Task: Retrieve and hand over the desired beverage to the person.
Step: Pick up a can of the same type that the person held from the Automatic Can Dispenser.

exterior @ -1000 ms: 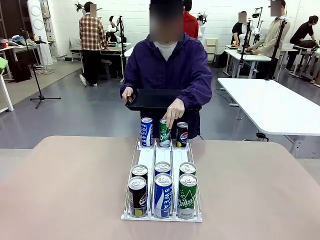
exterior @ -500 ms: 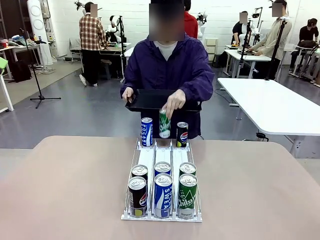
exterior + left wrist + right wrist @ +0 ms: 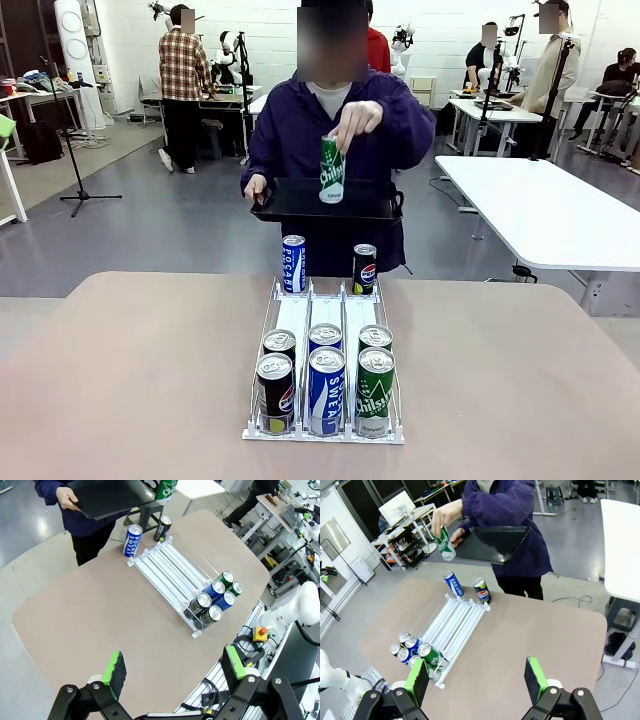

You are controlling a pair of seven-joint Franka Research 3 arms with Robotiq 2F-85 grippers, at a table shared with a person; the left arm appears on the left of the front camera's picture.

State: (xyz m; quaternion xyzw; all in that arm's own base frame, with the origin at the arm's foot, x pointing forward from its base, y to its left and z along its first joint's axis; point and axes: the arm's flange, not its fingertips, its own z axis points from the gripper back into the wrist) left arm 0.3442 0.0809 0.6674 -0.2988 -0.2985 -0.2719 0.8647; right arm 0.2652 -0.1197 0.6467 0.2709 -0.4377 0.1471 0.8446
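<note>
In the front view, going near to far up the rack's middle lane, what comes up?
front blue can → second blue can → bare lane → black tray, with the green can held over it by the person's hand

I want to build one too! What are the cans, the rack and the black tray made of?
Cans: probably aluminium, shiny silver tops. Rack: looks like clear plastic, see-through walls, white lanes. Tray: maybe matte black plastic; hard to tell.

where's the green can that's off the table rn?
Front view, centre: the green can hangs from the person's hand at the black tray's near edge, beyond the rack.
</note>
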